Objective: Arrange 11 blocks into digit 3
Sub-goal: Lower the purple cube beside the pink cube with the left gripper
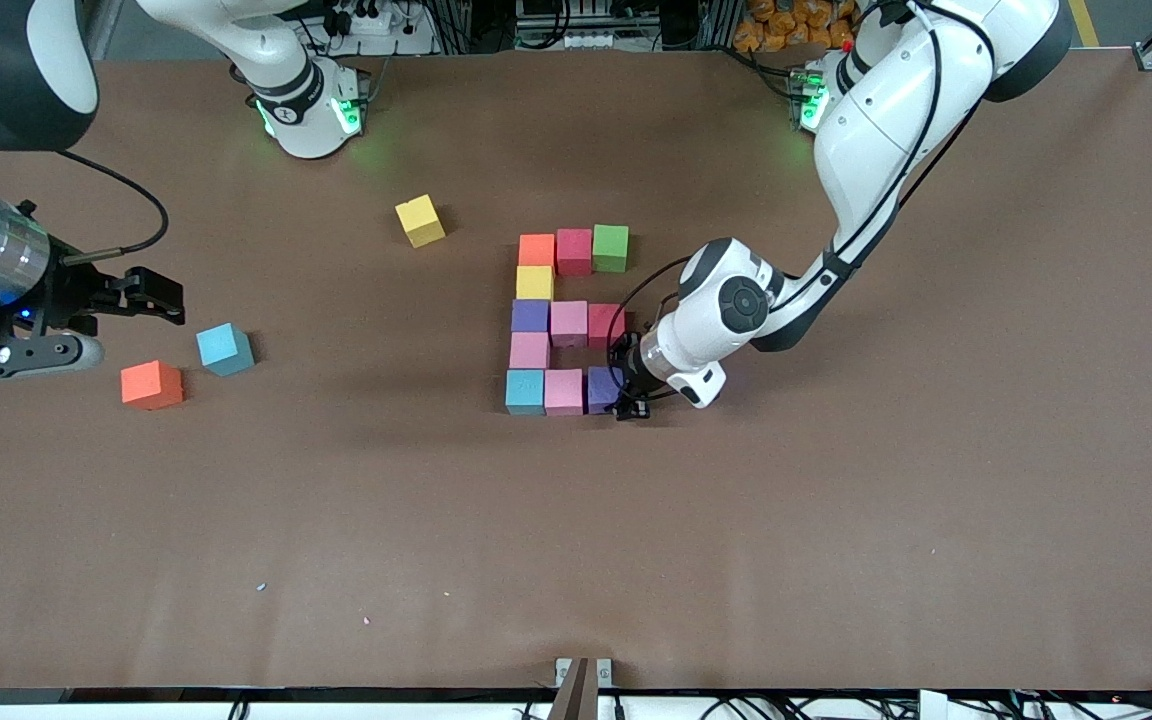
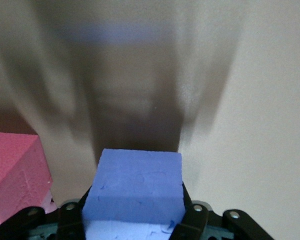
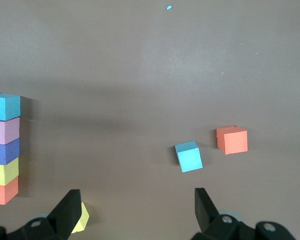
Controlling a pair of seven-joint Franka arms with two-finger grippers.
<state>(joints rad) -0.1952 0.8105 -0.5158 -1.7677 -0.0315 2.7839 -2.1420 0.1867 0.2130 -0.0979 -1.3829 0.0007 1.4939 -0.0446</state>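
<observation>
The digit 3 (image 1: 566,320) lies mid-table as a blocky figure of coloured blocks. Its row nearest the front camera is a blue block (image 1: 525,391), a pink block (image 1: 563,391) and a purple block (image 1: 598,386). My left gripper (image 1: 622,385) is shut on that purple block, which sits at table level at the row's end. In the left wrist view the purple block (image 2: 135,187) fills the space between the fingers (image 2: 192,220), with a pink block (image 2: 15,172) beside it. My right gripper (image 1: 171,298) is open and empty, over the table at the right arm's end; in the right wrist view its open fingers frame bare table (image 3: 137,210).
Three loose blocks lie outside the figure: a yellow one (image 1: 420,220) toward the robots' bases, and a blue one (image 1: 225,349) and an orange one (image 1: 152,385) by my right gripper. The right wrist view shows the blue (image 3: 189,156) and the orange (image 3: 232,140).
</observation>
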